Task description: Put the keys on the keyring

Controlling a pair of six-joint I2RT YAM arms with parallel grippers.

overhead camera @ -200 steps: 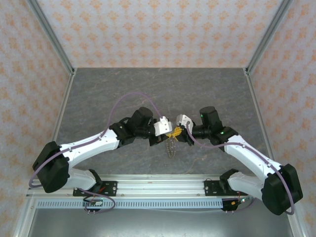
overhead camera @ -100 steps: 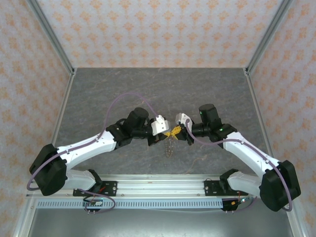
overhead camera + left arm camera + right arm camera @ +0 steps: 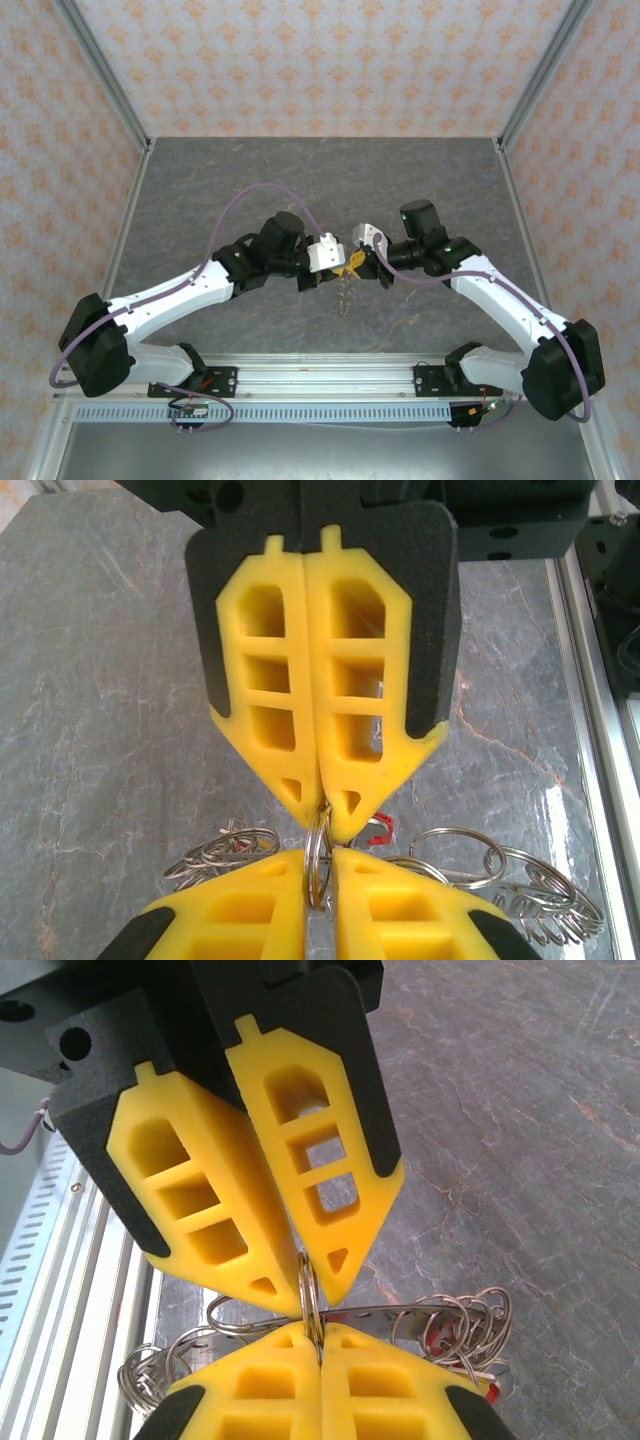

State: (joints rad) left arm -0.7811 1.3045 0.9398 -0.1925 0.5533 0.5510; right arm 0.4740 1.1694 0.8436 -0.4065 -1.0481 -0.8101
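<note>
The left fingers (image 3: 240,875) are slightly open around a thin silver ring (image 3: 318,865), seen edge-on, with only its wire between their yellow tips. The right fingers (image 3: 400,1355) are clenched tight on the same ring from the opposite side, so the two pairs meet tip to tip over it.

Just beyond that grip is a loose bundle of wire rings (image 3: 225,845). The red head of one of the keys (image 3: 378,828) peeks out among them. At the bundle's edge is a larger ring with a saw-toothed rim, which appears to be the keyring (image 3: 548,912).

From above, the two arms meet in the middle and the bundle dangles below the fingers, over the grey marbled tabletop (image 3: 300,180). Its lowest part hangs clear of the surface.

The task looks to be midway. The metalwork is gathered between both arms, which suits working a ring open or sliding a key along it. It is unclear whether the pinched ring belongs to the keyring or to a key, and how many keys are already threaded. What seems left is to seat the remaining keys on the toothed ring and let go.
</note>
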